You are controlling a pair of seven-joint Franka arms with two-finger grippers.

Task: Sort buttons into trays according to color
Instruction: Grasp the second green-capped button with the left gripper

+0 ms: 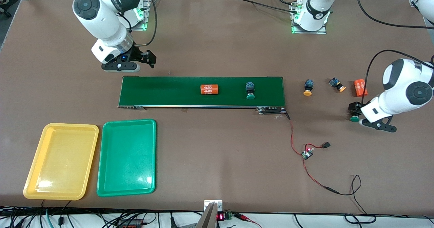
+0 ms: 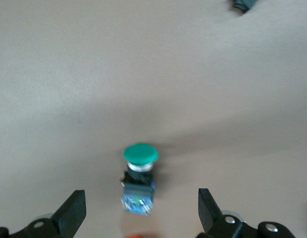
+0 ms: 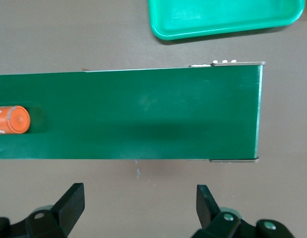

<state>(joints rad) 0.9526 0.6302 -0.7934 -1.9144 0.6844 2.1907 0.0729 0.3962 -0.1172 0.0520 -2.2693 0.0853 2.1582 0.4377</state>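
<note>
A green-capped button (image 1: 354,118) lies on the table at the left arm's end. My left gripper (image 1: 355,112) is low over it and open, and in the left wrist view the button (image 2: 140,178) lies between the spread fingers (image 2: 74,214) of the gripper (image 2: 141,214), untouched. A second green-capped button (image 1: 250,90) stands on the conveyor belt (image 1: 162,90). Two orange-capped buttons (image 1: 308,87) (image 1: 337,85) lie on the table between the belt and the left gripper. The yellow tray (image 1: 61,160) and the green tray (image 1: 127,157) are empty. My right gripper (image 1: 130,63) (image 3: 138,210) waits open by the belt's end.
One orange "4680" cylinder (image 1: 209,89) lies on the belt and also shows in the right wrist view (image 3: 12,120). Another (image 1: 360,87) lies beside the left gripper. A red-and-black wire with a small board (image 1: 307,153) lies nearer the camera than the belt's end.
</note>
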